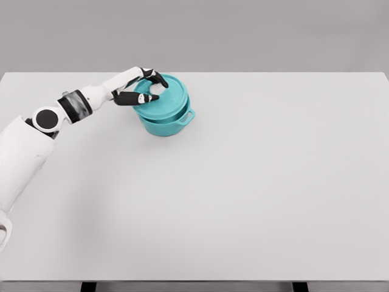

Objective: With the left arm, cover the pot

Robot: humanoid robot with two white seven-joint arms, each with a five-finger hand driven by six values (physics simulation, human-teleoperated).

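A teal pot [165, 123] with a small side handle stands on the white table, left of the middle and toward the back. A teal lid [167, 99] rests on top of it, tilted slightly and shifted a little to the left of the pot's rim. My left hand [152, 87] reaches in from the left, with its dark fingers curled around the pale knob on top of the lid, thumb below and fingers above. The knob shows between the parted fingertips.
The white table [255, 182] stretches wide to the right and to the front of the pot. Its far edge runs just behind the pot. My left forearm [79, 104] lies across the table's back left.
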